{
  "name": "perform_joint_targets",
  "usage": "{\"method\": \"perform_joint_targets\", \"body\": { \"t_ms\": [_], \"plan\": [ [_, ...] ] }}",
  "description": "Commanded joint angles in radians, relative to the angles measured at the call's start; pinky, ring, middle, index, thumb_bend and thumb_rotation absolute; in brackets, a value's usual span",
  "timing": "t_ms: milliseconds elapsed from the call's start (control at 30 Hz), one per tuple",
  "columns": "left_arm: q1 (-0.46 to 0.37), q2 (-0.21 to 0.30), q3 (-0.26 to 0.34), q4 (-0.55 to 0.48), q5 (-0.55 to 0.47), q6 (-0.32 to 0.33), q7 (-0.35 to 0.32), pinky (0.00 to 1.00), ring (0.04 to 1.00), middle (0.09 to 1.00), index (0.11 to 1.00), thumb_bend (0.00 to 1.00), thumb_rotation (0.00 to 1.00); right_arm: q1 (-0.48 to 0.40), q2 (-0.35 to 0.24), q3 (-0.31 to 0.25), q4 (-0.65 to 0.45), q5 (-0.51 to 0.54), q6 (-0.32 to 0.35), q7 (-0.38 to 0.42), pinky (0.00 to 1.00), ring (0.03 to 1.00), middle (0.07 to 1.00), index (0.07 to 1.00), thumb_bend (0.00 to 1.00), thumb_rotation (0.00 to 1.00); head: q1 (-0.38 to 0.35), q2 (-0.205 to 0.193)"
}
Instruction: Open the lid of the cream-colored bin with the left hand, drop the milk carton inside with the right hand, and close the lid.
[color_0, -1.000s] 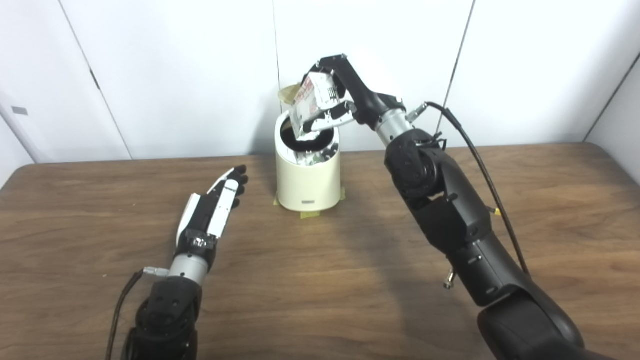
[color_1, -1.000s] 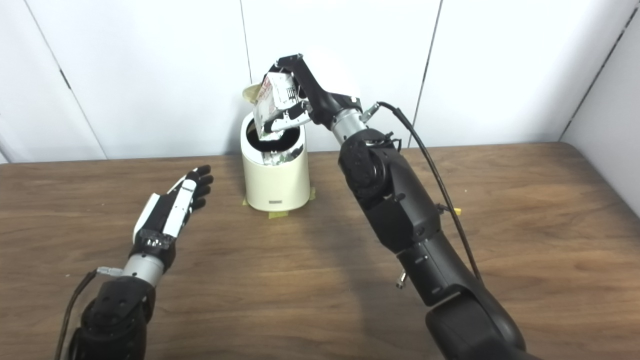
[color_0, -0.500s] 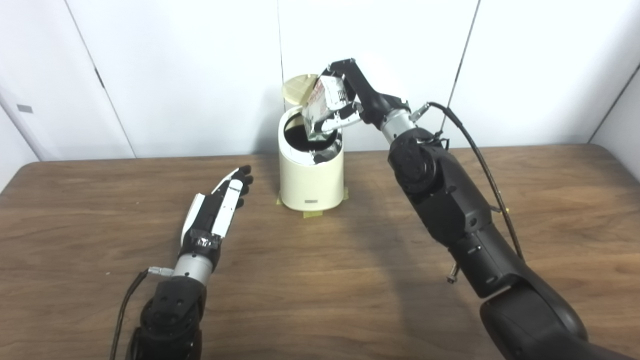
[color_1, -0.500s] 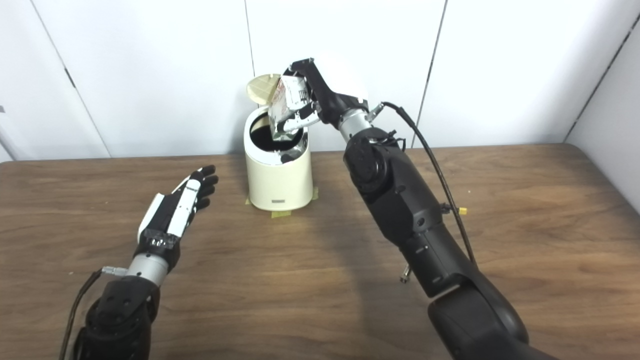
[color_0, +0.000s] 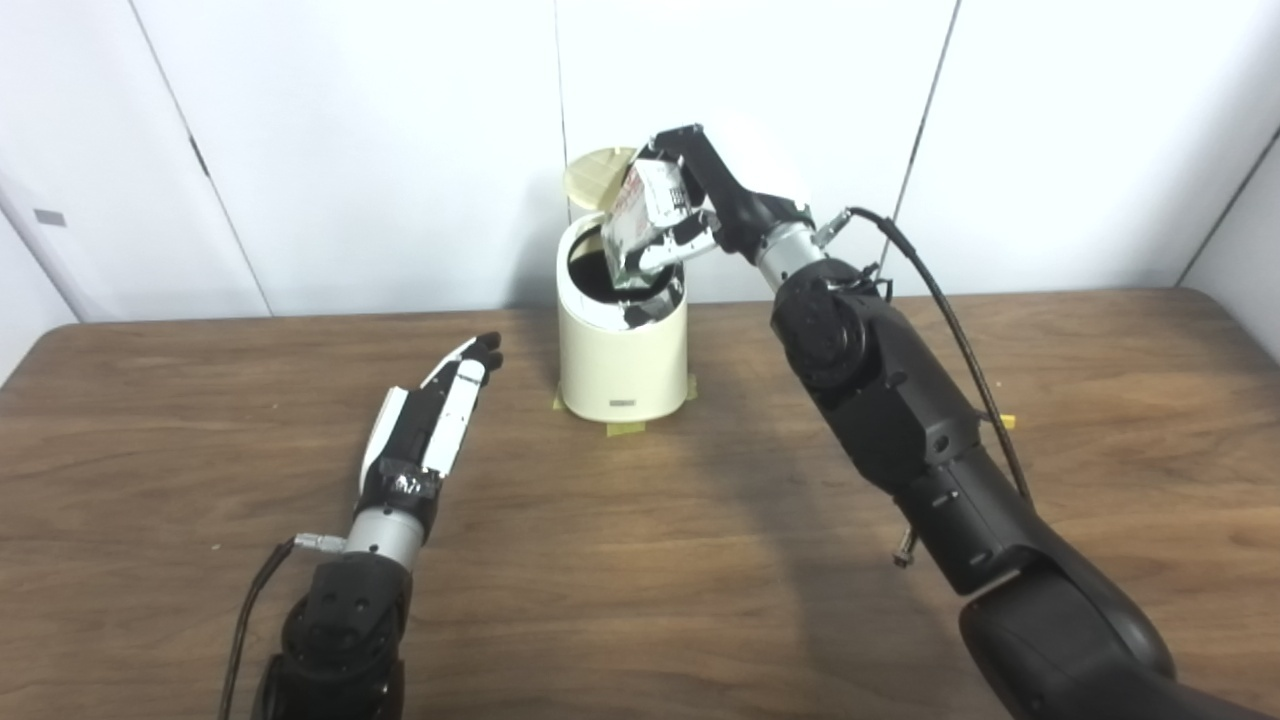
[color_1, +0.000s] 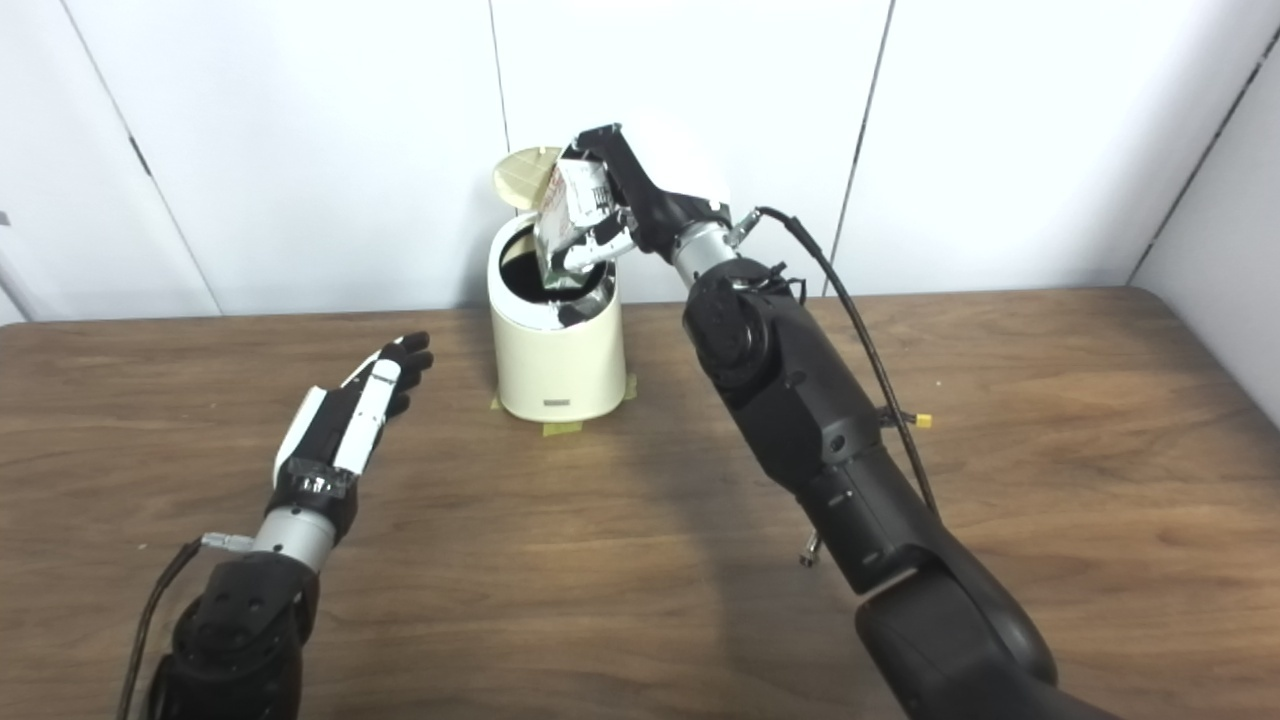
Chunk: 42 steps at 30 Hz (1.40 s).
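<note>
Tabletop (color_0: 640, 560): R hand (color_0: 700, 205) holds carton (color_0: 640, 215).

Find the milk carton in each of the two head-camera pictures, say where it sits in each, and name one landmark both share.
Left eye view: the milk carton is upper centre, tilted over the open mouth of the cream-colored bin, held by the right hand.
Right eye view: the milk carton is left of centre, in the same pose over the bin.
Shared landmark: the raised lid behind the carton.
</note>
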Motion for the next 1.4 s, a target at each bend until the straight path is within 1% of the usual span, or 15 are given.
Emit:
{"method": "perform_joint_targets", "body": {
  "t_ms": [0, 33, 67, 100, 200, 400, 467, 600, 667, 733, 767, 800, 900, 1267, 1367],
  "plan": [
    [-0.035, 0.001, 0.001, -0.041, 0.009, -0.003, 0.012, 0.96, 0.935, 0.895, 0.900, 0.39, 1.00, -0.084, -0.011, -0.002, -0.047, -0.008, 0.033, 0.024, 0.49, 0.553, 0.625, 0.494, 0.52, 0.10, 0.002, 0.001],
    [-0.035, 0.001, 0.000, -0.041, 0.010, -0.003, 0.011, 0.97, 0.939, 0.898, 0.901, 0.39, 1.00, -0.085, -0.011, 0.001, -0.051, -0.012, 0.052, 0.038, 0.44, 0.539, 0.622, 0.564, 0.73, 0.07, 0.002, 0.001],
    [-0.034, 0.002, -0.002, -0.043, 0.014, -0.001, 0.010, 0.96, 0.941, 0.900, 0.901, 0.39, 1.00, -0.084, -0.011, 0.003, -0.056, -0.015, 0.066, 0.049, 0.28, 0.360, 0.459, 0.617, 0.87, 0.05, 0.004, 0.003],
    [-0.034, 0.003, -0.004, -0.044, 0.018, -0.001, 0.010, 0.96, 0.945, 0.904, 0.900, 0.40, 1.00, -0.083, -0.012, 0.005, -0.062, -0.016, 0.076, 0.059, 0.23, 0.311, 0.412, 0.638, 0.91, 0.04, 0.005, 0.005],
    [-0.033, 0.000, -0.004, -0.047, 0.019, 0.001, 0.009, 0.95, 0.945, 0.906, 0.901, 0.40, 1.00, -0.082, -0.021, 0.017, -0.082, -0.023, 0.106, 0.101, 0.21, 0.301, 0.400, 0.647, 0.95, 0.05, 0.004, 0.006],
    [-0.029, -0.009, -0.003, -0.050, 0.024, -0.002, 0.018, 0.95, 0.942, 0.894, 0.897, 0.39, 1.00, -0.079, -0.028, 0.027, -0.099, -0.033, 0.125, 0.130, 0.37, 0.489, 0.578, 0.644, 0.96, 0.05, 0.001, 0.008],
    [-0.027, -0.013, -0.002, -0.051, 0.023, -0.002, 0.018, 0.92, 0.929, 0.894, 0.899, 0.38, 1.00, -0.078, -0.027, 0.024, -0.101, -0.029, 0.124, 0.129, 0.40, 0.518, 0.597, 0.647, 0.96, 0.05, 0.000, 0.008],
    [-0.024, -0.016, -0.004, -0.054, 0.030, 0.001, 0.017, 0.96, 0.940, 0.895, 0.897, 0.37, 1.00, -0.074, -0.027, 0.018, -0.104, -0.021, 0.117, 0.120, 0.35, 0.471, 0.558, 0.648, 0.95, 0.05, 0.002, 0.008],
    [-0.024, -0.016, -0.004, -0.056, 0.031, 0.002, 0.015, 0.97, 0.948, 0.898, 0.900, 0.36, 1.00, -0.072, -0.028, 0.016, -0.103, -0.017, 0.102, 0.112, 0.42, 0.542, 0.615, 0.637, 0.96, 0.05, 0.002, 0.007],
    [-0.023, -0.016, -0.005, -0.058, 0.030, 0.000, 0.015, 0.97, 0.945, 0.897, 0.900, 0.35, 1.00, -0.069, -0.029, 0.009, -0.102, -0.010, 0.087, 0.096, 0.46, 0.564, 0.628, 0.608, 0.95, 0.04, 0.002, 0.007],
    [-0.023, -0.016, -0.004, -0.057, 0.027, -0.001, 0.015, 0.96, 0.944, 0.897, 0.900, 0.35, 1.00, -0.066, -0.027, 0.001, -0.104, -0.002, 0.082, 0.085, 0.47, 0.559, 0.612, 0.538, 0.70, 0.10, 0.002, 0.007],
    [-0.023, -0.017, -0.002, -0.057, 0.025, -0.001, 0.014, 0.96, 0.942, 0.898, 0.901, 0.35, 1.00, -0.063, -0.023, -0.008, -0.107, 0.006, 0.080, 0.076, 0.47, 0.534, 0.580, 0.513, 0.61, 0.11, 0.002, 0.007],
    [-0.022, -0.020, 0.002, -0.056, 0.030, 0.003, 0.017, 0.97, 0.946, 0.896, 0.895, 0.35, 1.00, -0.046, -0.020, -0.033, -0.134, 0.026, 0.082, 0.060, 0.41, 0.441, 0.499, 0.491, 0.53, 0.01, 0.002, 0.007],
    [-0.034, -0.021, 0.016, -0.036, 0.004, -0.007, 0.015, 0.93, 0.937, 0.900, 0.903, 0.35, 1.00, 0.009, -0.066, -0.052, -0.206, 0.022, 0.064, 0.036, 0.35, 0.402, 0.480, 0.495, 0.52, 0.00, -0.001, 0.007],
    [-0.059, -0.012, 0.023, -0.014, 0.002, -0.012, 0.016, 0.94, 0.927, 0.900, 0.912, 0.34, 1.00, 0.059, -0.083, -0.083, -0.269, 0.053, 0.087, 0.054, 0.37, 0.415, 0.483, 0.491, 0.52, 0.00, -0.002, 0.009]
  ]
}}
